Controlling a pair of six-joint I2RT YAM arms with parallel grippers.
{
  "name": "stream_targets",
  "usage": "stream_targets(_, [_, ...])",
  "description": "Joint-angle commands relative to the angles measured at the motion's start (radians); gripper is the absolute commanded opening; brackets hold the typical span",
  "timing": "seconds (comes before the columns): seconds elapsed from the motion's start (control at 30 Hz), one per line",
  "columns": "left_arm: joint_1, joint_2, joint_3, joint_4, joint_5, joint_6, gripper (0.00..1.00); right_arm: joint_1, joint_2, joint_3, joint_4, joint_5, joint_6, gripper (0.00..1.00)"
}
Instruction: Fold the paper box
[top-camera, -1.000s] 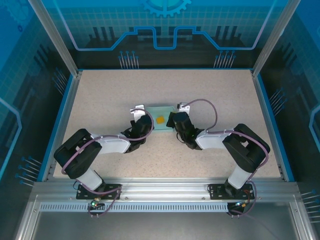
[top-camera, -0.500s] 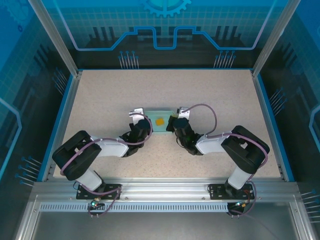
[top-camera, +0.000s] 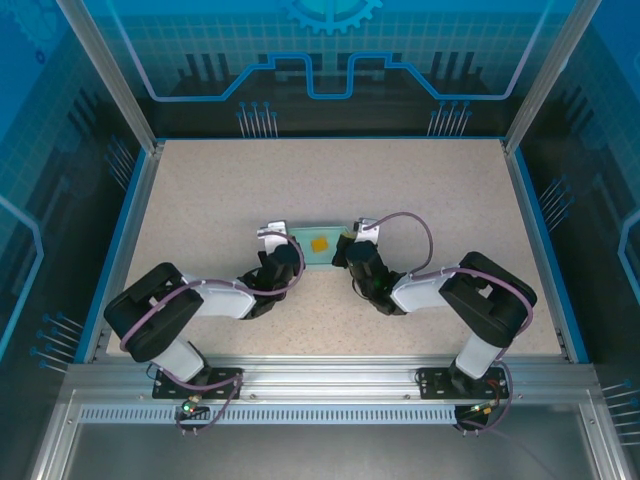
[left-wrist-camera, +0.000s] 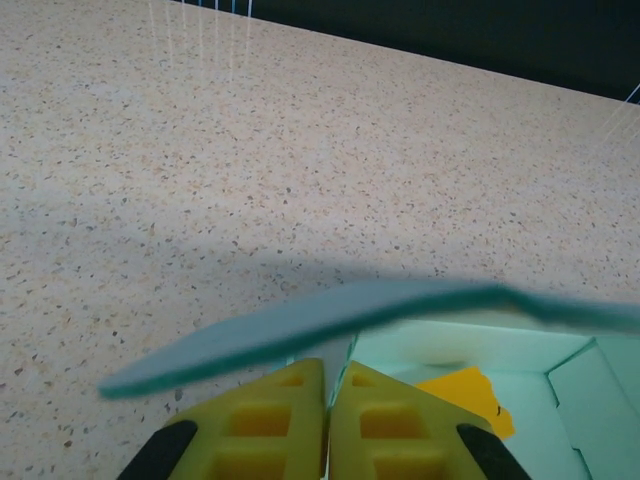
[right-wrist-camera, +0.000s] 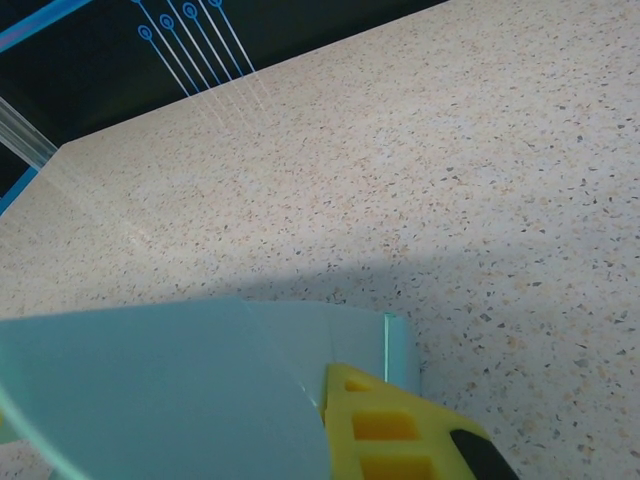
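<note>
Table (top-camera: 200, 190): speckled beige, with the box (top-camera: 325, 258) mid-table between the two arms. It is pale blue card, partly formed. Both arms reach in low and elbow out, wrists angled inward so the claws face each other across the box.

Left gripper (top-camera: 290, 254) is at the box's left edge, fingers (left-wrist-camera: 275, 425) pressed together with nothing pinched. The tips sit under a raised flap (left-wrist-camera: 330, 318).

Right gripper (top-camera: 346, 252) is at the right edge, also closed. One finger (right-wrist-camera: 385, 425) shows against a curved card panel; can't tell if card is nipped.

Step looks like folding the side flaps inward. To do it well, push slowly with closed tips along the crease, keep both sides even so the box doesn't skid, and don't crush the thin card.

Orange square (left-wrist-camera: 465, 395) lies inside the box.
</note>
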Motion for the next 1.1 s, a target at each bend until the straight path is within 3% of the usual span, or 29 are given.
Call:
stream_targets(0.0, [0.002,-0.013,-0.036,-0.085,-0.018,-0.012,0.12,0.018,0.037,-0.035,-0.089,0.016,0.018,0.0])
stream_targets(0.77, [0.002,-0.152,-0.04,-0.185,0.019,-0.017,0.54,0.033,0.032,-0.002,-0.136,0.044,-0.032,0.0])
stream_targets(1.07, [0.003,-0.213,-0.045,-0.271,0.052,-0.031,0.65,0.037,0.031,0.021,-0.179,0.065,-0.056,0.0])
